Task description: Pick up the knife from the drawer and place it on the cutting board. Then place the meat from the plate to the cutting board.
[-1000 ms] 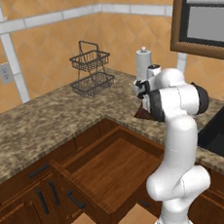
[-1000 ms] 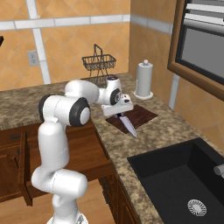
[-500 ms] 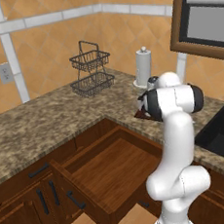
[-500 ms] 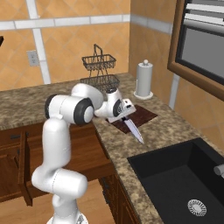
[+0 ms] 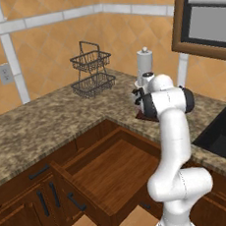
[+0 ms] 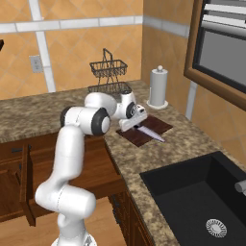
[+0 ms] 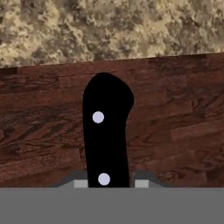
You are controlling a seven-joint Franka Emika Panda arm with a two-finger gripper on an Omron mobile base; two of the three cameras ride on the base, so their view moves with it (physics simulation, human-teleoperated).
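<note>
My gripper is shut on the black handle of the knife, low over the cutting board on the counter. The silver-grey blade points right and toward the front across the board; whether it touches the wood I cannot tell. In the hand view the knife handle, with two pale rivets, runs up between the fingertips of the gripper, over the dark reddish wood of the cutting board. The drawer stands pulled out below the counter, its wood bottom bare. Plate and meat are out of view.
A black wire basket and a paper towel holder stand behind the board against the wall. A black sink is sunk in the counter to the right. A wood-framed panel hangs at the upper right.
The hand has carried the knife right and a little lower, from the board's near edge to over the board, and the blade now lies flatter along it.
</note>
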